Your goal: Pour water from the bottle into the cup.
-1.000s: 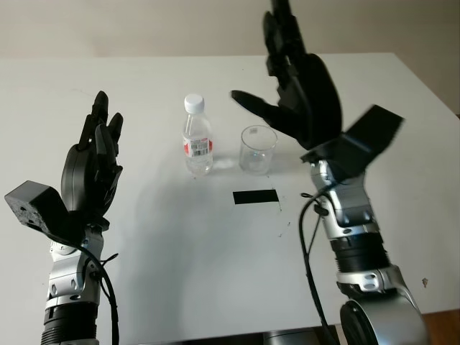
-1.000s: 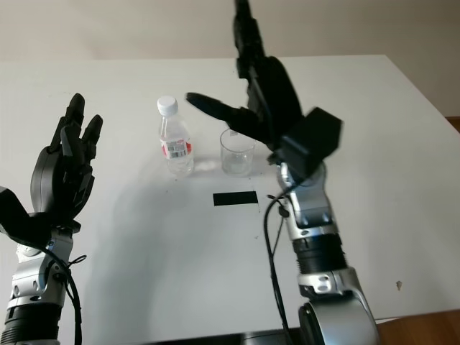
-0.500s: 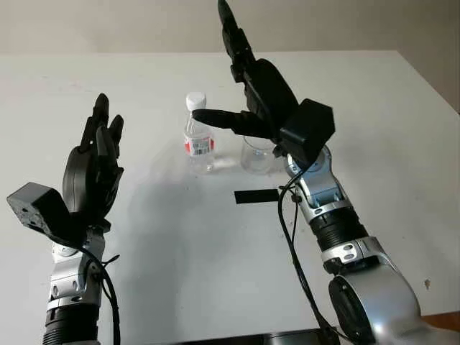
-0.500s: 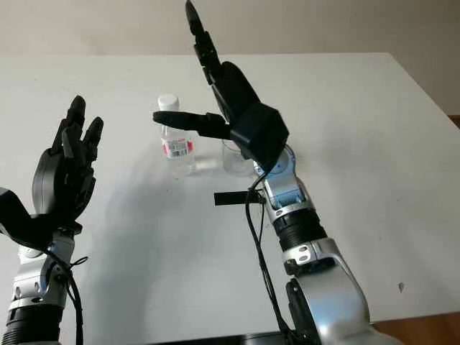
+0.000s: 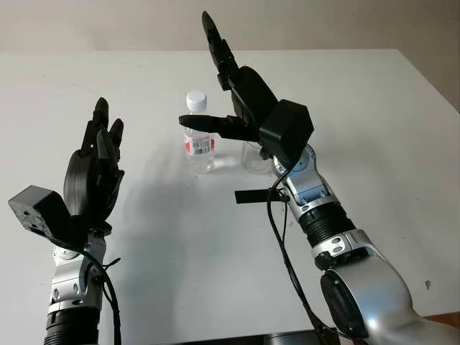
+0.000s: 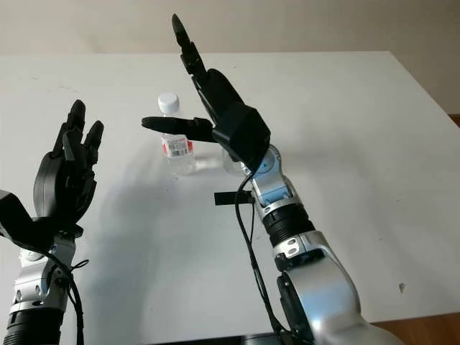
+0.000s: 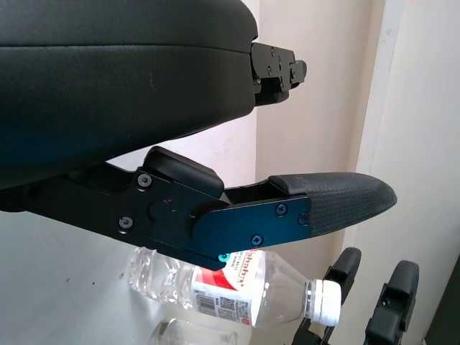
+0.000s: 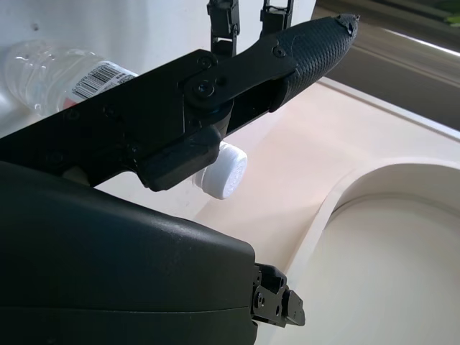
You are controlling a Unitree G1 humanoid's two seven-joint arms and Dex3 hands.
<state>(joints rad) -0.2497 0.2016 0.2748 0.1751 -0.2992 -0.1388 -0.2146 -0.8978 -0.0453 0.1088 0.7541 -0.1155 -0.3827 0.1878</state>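
Note:
A clear water bottle [image 5: 199,140] with a white cap [image 5: 195,99] and a red label stands upright near the middle of the white table [image 5: 374,108]. Just to its right stands a clear cup [image 5: 251,157], partly hidden behind my right hand. That right hand [image 5: 230,100] is open and raised above the table, right of the bottle, and its thumb [image 5: 208,122] crosses in front of the bottle's neck without gripping it. My left hand [image 5: 97,165] is open and held up at the left, well apart from the bottle. The bottle [image 7: 237,284] appears beyond the left hand's thumb [image 7: 323,201].
A black strip of tape [image 5: 255,195] lies on the table in front of the cup. The table's right edge [image 5: 431,79] runs diagonally at the far right. A beige wall stands behind the table.
My right hand has swung left from above the cup toward the bottle, and its thumb now crosses in front of the bottle's neck. The left hand has hardly moved.

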